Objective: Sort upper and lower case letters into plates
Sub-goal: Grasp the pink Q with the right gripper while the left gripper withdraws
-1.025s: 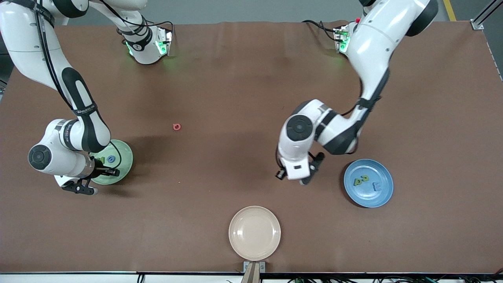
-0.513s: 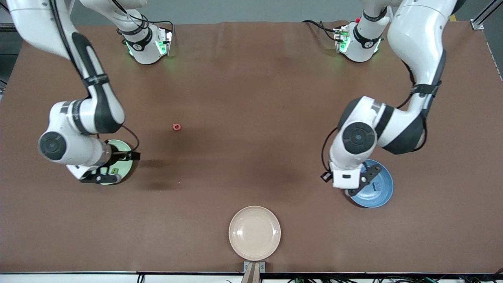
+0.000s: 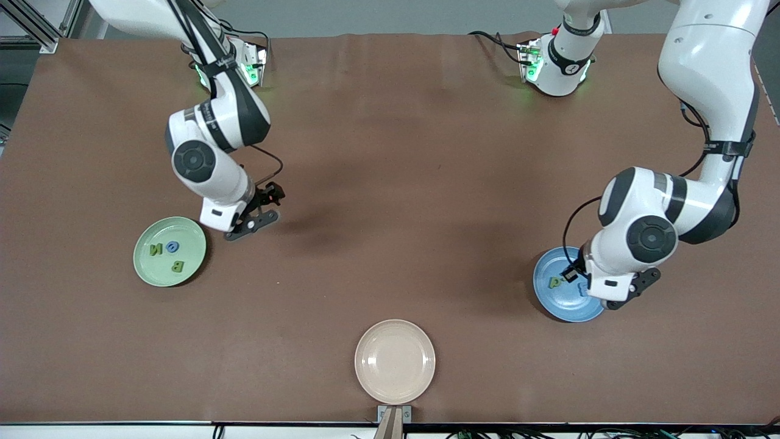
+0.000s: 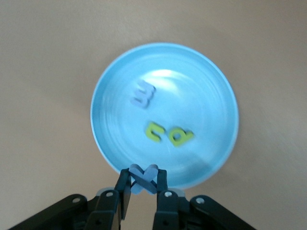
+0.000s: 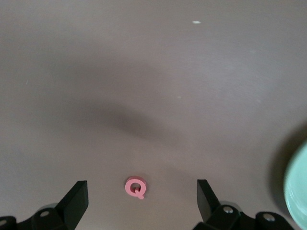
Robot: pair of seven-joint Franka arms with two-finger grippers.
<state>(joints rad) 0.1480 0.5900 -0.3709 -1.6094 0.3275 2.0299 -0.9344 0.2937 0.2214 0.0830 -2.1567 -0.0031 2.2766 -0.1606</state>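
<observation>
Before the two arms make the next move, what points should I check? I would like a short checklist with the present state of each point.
1. Left claw is shut on the blue letter: ok.
2. Left claw is over the blue plate: not ok, it is over the rim, not the middle.
3. Room in the blue plate: ok. The pale letter and the green letters lie apart from the claw.
4. Right claw is open: ok.
5. Pink Q lies on the bare table, roughly centred between the right claw's fingers: ok.
6. Height of the right claw above the Q: cannot tell.
</observation>
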